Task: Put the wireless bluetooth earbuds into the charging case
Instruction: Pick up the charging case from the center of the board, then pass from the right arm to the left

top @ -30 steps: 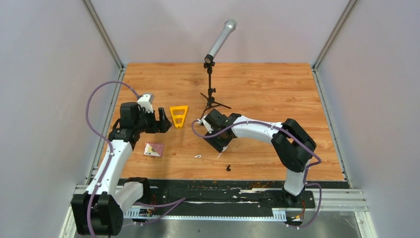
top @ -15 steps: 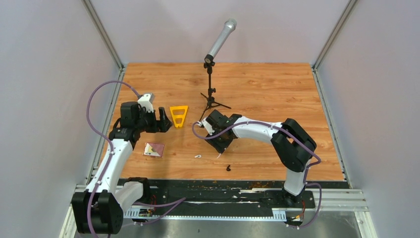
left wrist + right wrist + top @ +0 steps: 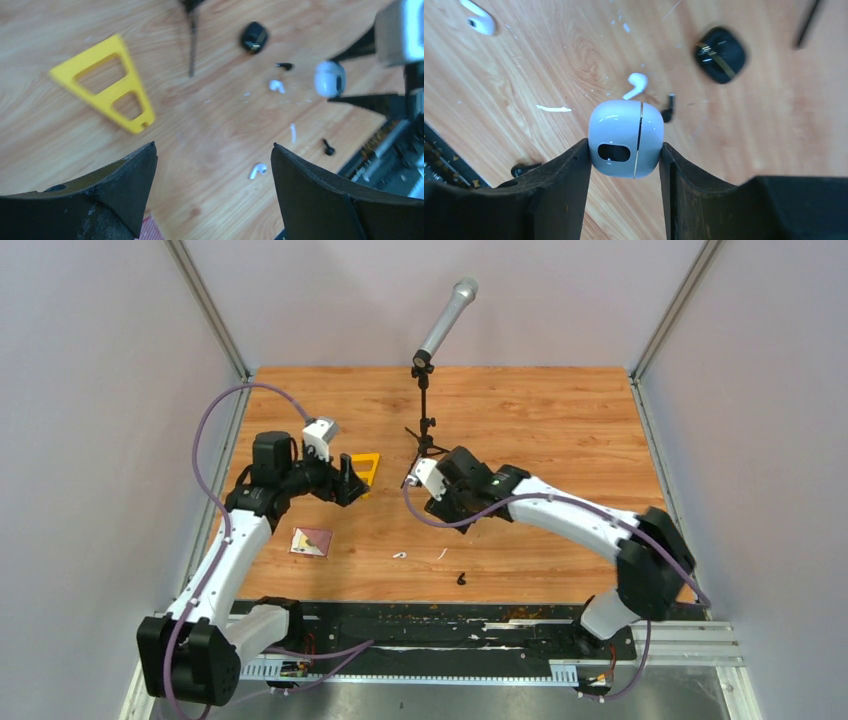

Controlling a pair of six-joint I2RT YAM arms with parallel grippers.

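Note:
My right gripper (image 3: pixel 625 146) is shut on a closed white charging case (image 3: pixel 625 138) and holds it above the table; the case also shows in the left wrist view (image 3: pixel 329 78). Below it lie a white earbud (image 3: pixel 636 85) and a black earbud (image 3: pixel 668 114). A second white earbud (image 3: pixel 479 20) and a second black earbud (image 3: pixel 526 169) lie nearer the front edge. A black charging case (image 3: pixel 720 47) lies shut on the wood. My left gripper (image 3: pixel 213 145) is open and empty, above the table, near a white earbud (image 3: pixel 258 170).
A yellow triangular frame (image 3: pixel 366 464) lies partly under my left gripper (image 3: pixel 350 486). A microphone stand (image 3: pixel 425 425) stands at the middle back. A small card (image 3: pixel 311 541) lies front left. A white streak (image 3: pixel 441 553) marks the wood.
My right arm has lifted the white case. My left gripper has moved right, over the yellow frame.

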